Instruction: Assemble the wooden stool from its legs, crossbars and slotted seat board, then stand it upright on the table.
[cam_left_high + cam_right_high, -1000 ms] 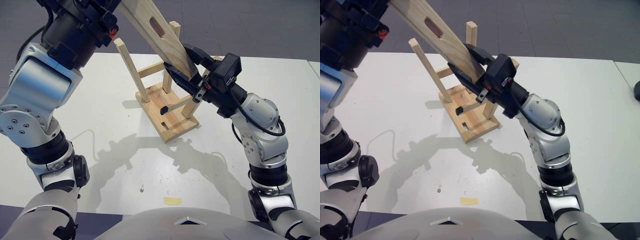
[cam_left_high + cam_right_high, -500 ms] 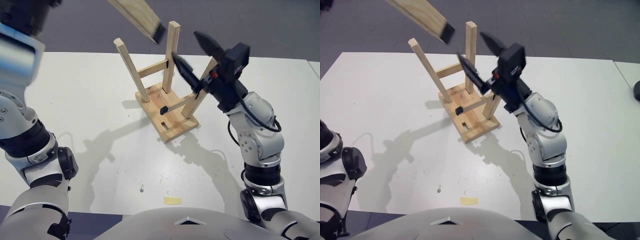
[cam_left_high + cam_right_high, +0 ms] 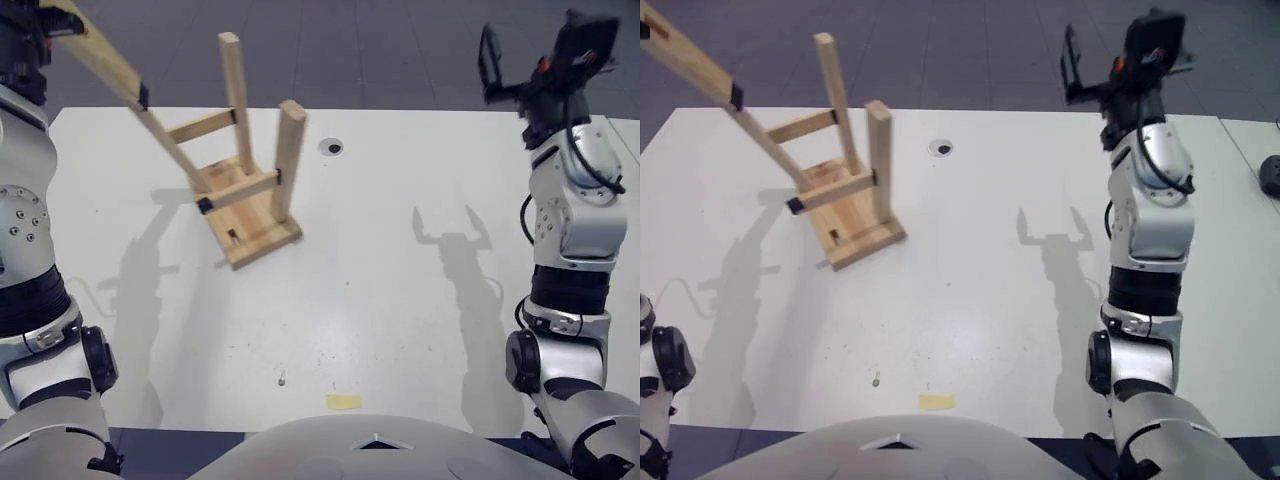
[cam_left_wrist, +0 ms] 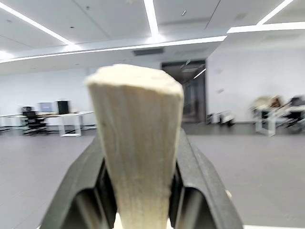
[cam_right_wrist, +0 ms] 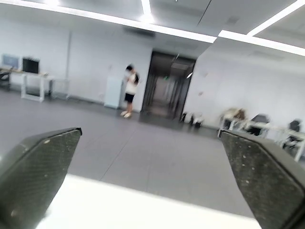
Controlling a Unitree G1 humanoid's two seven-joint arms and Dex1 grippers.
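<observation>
Looking down over a wide white table [image 3: 400,300] with dark grey floor running behind it.

Clamping a long pale wooden slat [image 3: 100,60] in the left gripper [image 4: 138,157], pressing the black fingers [image 4: 81,186] tight against its two flat sides and leaving one cut end standing out beyond the fingertips. Slanting the slat down and away from those fingers, pointing its dark-capped far end [image 3: 143,97] at the top of the stool's slanted leg [image 3: 178,150]. Sitting too close there to tell whether touching or just apart.

Resting the partly built pale wooden stool [image 3: 240,190] upside down on the table, below the left fingers and well apart from the right ones. Lying with the slotted seat board [image 3: 262,232] down on the tabletop. Pointing three legs up: a thin leg [image 3: 234,100] nearly upright, a thicker leg [image 3: 288,155] just beside it, and the slanted leg leaning toward the left fingers. Bridging two legs with one short crossbar and leaving another jutting from the thicker leg with its far end free.

Holding the right gripper [image 5: 150,138] raised high off the table, spreading its dark textured fingers [image 5: 38,176] wide and grasping nothing.

Also showing a small round dark hole [image 3: 331,148] in the tabletop between the stool and the right fingers, plus a scrap of yellowish tape [image 3: 344,402] and a tiny speck [image 3: 283,378] near the table's front edge, far below both pairs of fingers.
</observation>
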